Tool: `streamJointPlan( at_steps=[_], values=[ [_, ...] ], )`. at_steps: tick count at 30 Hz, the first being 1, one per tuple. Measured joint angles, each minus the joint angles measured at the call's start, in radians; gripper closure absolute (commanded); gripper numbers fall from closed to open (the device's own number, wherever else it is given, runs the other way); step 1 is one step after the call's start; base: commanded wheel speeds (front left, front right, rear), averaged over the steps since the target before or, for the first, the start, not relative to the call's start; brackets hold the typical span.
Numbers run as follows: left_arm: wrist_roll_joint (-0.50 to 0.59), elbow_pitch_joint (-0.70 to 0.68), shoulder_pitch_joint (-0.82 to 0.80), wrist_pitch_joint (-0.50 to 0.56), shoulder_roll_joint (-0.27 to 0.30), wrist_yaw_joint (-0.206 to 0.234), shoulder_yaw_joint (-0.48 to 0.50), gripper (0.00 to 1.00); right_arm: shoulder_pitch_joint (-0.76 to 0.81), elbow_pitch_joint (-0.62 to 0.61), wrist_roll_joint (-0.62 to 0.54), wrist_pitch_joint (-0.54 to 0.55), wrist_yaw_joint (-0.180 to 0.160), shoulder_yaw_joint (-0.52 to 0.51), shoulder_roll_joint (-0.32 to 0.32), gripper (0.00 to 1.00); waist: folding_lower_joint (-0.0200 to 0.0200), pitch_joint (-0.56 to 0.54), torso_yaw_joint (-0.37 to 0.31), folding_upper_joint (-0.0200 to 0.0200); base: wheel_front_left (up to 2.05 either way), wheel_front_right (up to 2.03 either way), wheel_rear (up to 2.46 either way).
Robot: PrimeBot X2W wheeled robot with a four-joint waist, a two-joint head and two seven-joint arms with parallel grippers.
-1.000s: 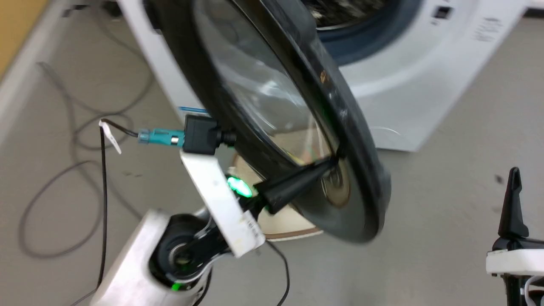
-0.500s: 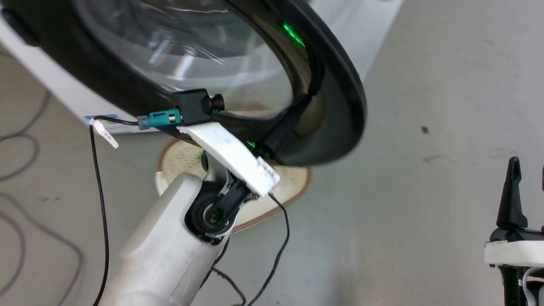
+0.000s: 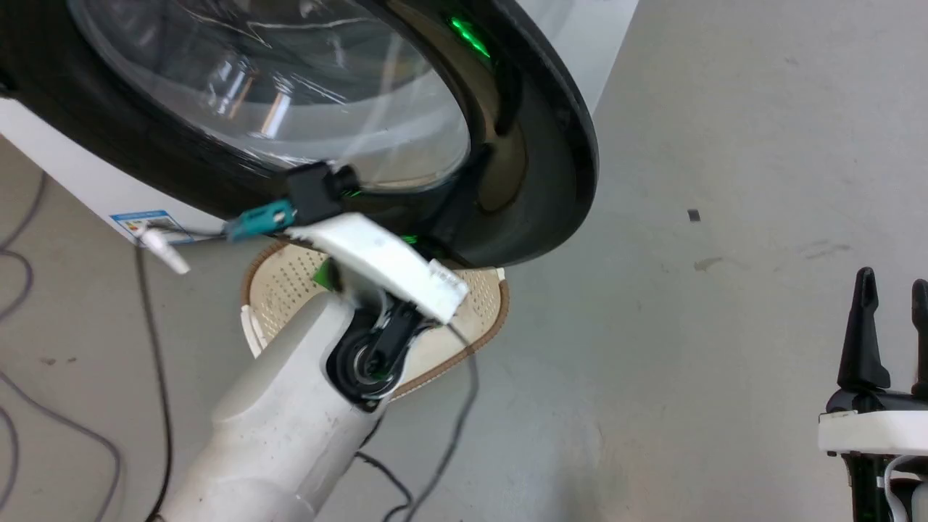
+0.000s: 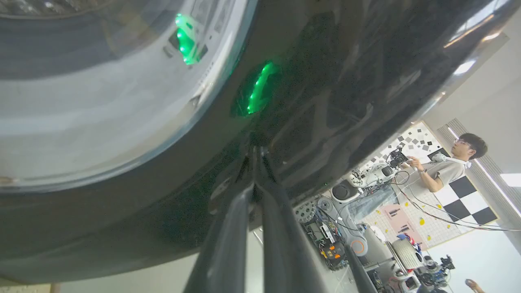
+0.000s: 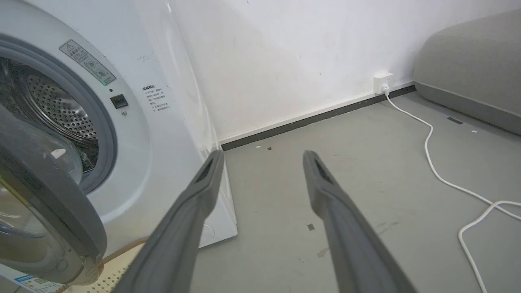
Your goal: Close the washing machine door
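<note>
The washing machine door (image 3: 551, 145), a glossy black ring around a bulging glass bowl (image 3: 290, 94), stands partly open across the top of the head view. My left gripper (image 3: 475, 170) is shut with nothing between its fingers, and the tips rest against the door's black ring (image 4: 325, 81) just outside the glass. The left wrist view shows both fingers (image 4: 228, 228) pressed together at the ring. The white washing machine (image 5: 163, 122) shows its steel drum (image 5: 53, 106) behind the door (image 5: 53, 195). My right gripper (image 3: 892, 286) hangs open at the lower right over bare floor, away from the door.
A cream perforated basket (image 3: 464, 304) lies on the floor under the door and my left wrist. Dark cables (image 3: 14, 290) run along the floor at the left. A white cable (image 5: 431, 142) leads to a wall socket (image 5: 382, 81). A person (image 4: 447, 167) stands at a workbench.
The head camera has turned, shifting the whole picture. The door has swung round towards the washer front with my left gripper staying against its ring. The right gripper has moved a little.
</note>
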Motion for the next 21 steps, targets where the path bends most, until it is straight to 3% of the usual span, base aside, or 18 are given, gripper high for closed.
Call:
streamJointPlan(
  at_steps=[1,4,7,13,18,20,21],
  values=[
    [0.038,0.017,0.000,-0.040,0.009,0.000,-0.007,0.00,0.000,-0.002,0.000,0.000,0.000,0.000,0.000,0.00,0.0000,-0.006,0.003,0.0000,0.00,0.00,0.00],
    [0.153,0.077,0.000,-0.121,0.030,0.011,-0.002,0.00,0.001,-0.009,0.000,0.000,0.000,-0.002,0.000,0.00,0.0000,-0.024,0.016,0.0000,0.00,0.00,0.00],
    [0.319,0.082,0.000,-0.139,0.048,0.075,0.047,0.00,0.002,-0.020,-0.003,0.000,0.000,-0.007,0.000,0.00,0.0000,-0.043,0.030,0.0000,0.00,0.00,0.00],
    [0.699,-0.108,0.111,-0.141,0.054,0.222,0.290,0.00,0.002,-0.054,-0.043,0.000,0.000,-0.015,0.000,0.00,0.0000,-0.082,0.060,0.0000,0.00,0.00,0.00],
    [0.915,-0.218,0.269,-0.141,0.057,0.299,0.423,0.00,-0.010,-0.085,-0.061,0.000,0.000,-0.020,0.000,0.00,-0.0001,-0.113,0.081,0.0000,0.00,0.00,0.00],
    [0.979,-0.241,0.322,-0.141,0.059,0.318,0.458,0.00,-0.028,-0.105,-0.080,0.000,0.000,-0.021,0.000,0.43,0.0000,-0.125,0.092,0.0000,0.00,0.00,0.00],
    [1.000,-0.254,0.348,-0.141,0.056,0.324,0.473,0.00,-0.038,-0.116,-0.083,0.000,0.000,-0.021,0.000,0.56,-0.0001,-0.130,0.097,0.0000,0.00,0.00,0.00]
  ],
)
